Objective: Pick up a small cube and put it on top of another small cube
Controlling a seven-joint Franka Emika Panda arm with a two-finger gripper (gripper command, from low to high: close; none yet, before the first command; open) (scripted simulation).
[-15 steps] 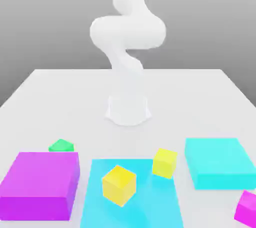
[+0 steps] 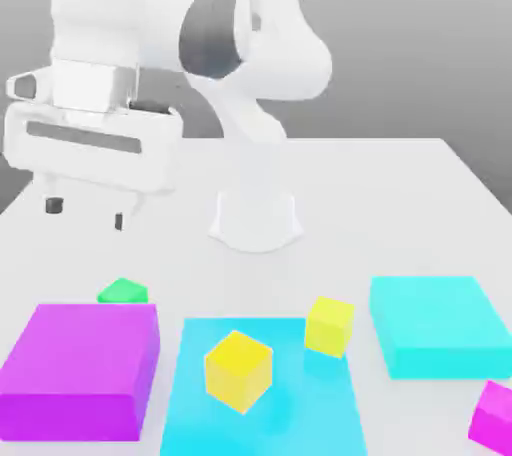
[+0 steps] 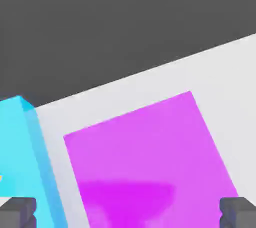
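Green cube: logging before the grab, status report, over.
Gripper open, hanging high above the table. Green cube untouched behind the magenta block. Path down to it clear.

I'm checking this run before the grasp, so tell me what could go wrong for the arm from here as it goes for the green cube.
1. The small green cube sits tight behind the large magenta block; a descending finger could strike the block's edge.
2. The gripper, fingers spread wide, hangs high and toward the exterior view's left of the cube, so it may come down off-centre and nudge it.
3. Both yellow cubes are turned, so the edges of a stack there may not line up.
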